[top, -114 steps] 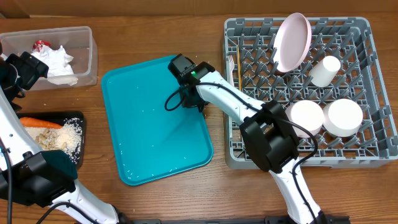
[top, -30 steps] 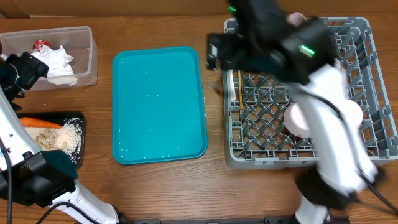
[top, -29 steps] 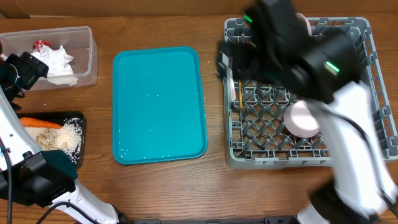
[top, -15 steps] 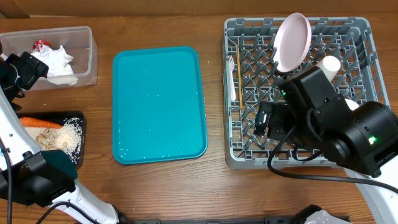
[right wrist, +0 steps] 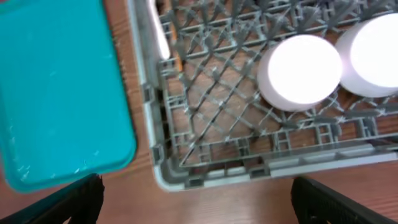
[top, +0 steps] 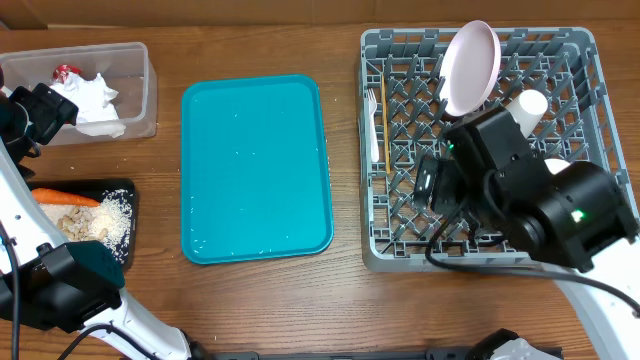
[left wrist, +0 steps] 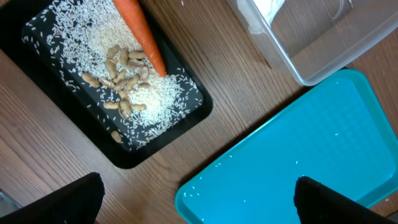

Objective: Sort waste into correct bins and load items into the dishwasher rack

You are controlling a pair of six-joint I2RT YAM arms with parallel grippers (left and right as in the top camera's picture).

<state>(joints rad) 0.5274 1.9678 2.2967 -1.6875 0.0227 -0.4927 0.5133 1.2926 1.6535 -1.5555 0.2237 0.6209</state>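
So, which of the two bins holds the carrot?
The shallow black tray, where the carrot lies on rice; the clear tub holds a white napkin.

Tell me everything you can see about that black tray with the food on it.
The black tray is a shallow rectangle with rounded corners and a low raised rim, and it looks like matte plastic. It lies flat on the wooden table near its left edge, apart from the clear tub and the teal tray. Inside it, an orange carrot lies toward one side, next to scattered white rice and a cluster of beige food scraps.
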